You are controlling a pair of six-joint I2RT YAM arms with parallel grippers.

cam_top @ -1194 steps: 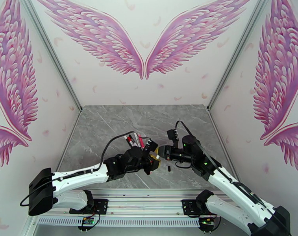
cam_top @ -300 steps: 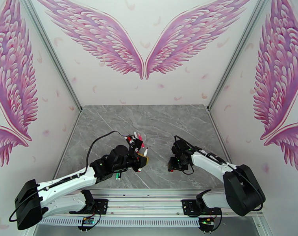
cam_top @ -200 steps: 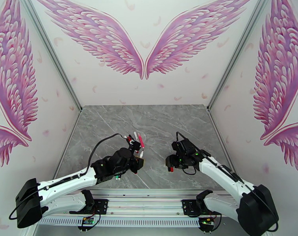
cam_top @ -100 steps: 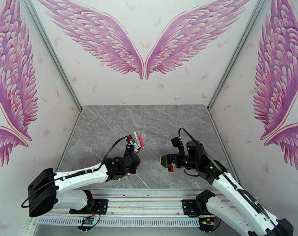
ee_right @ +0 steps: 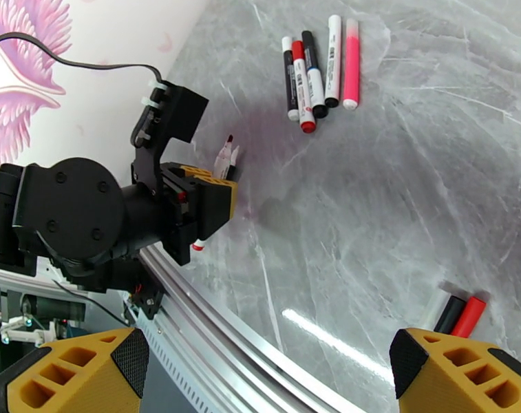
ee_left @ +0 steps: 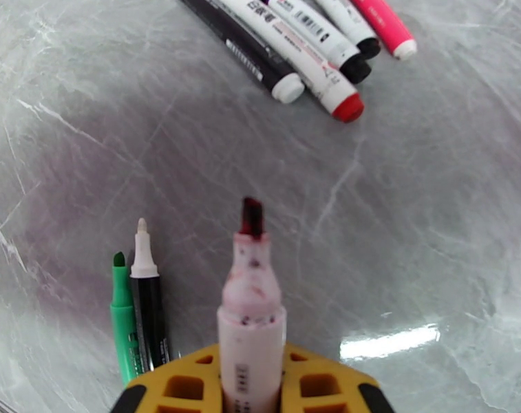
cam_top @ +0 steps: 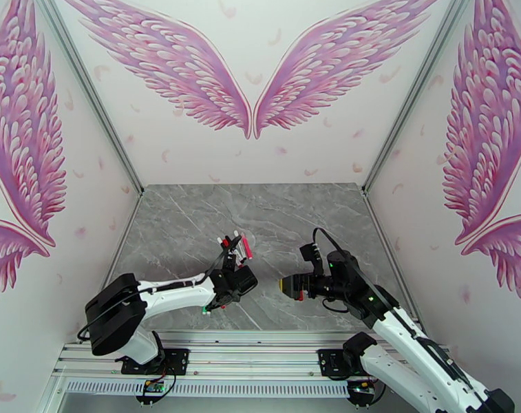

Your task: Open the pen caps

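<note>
The left tool (ee_left: 252,372) was clenched around a red pen (ee_left: 252,304), whose bare tip pointed forward, low over the bench (ee_left: 398,221). Just to that tool's left lay a green pen (ee_left: 122,318) and a black pen (ee_left: 149,311), both uncapped, side by side. Well ahead of it lay five capped pens (ee_left: 288,53) in a row. The right tool (ee_right: 270,369) stood wide open and empty, with three loose caps (ee_right: 460,312), whitish, black and red, on the bench just beyond its right finger. By the look of it, the third pen was done and its cap set aside. The next move called for laying the red pen beside the green and black ones, then reaching ahead for a capped pen.
</note>
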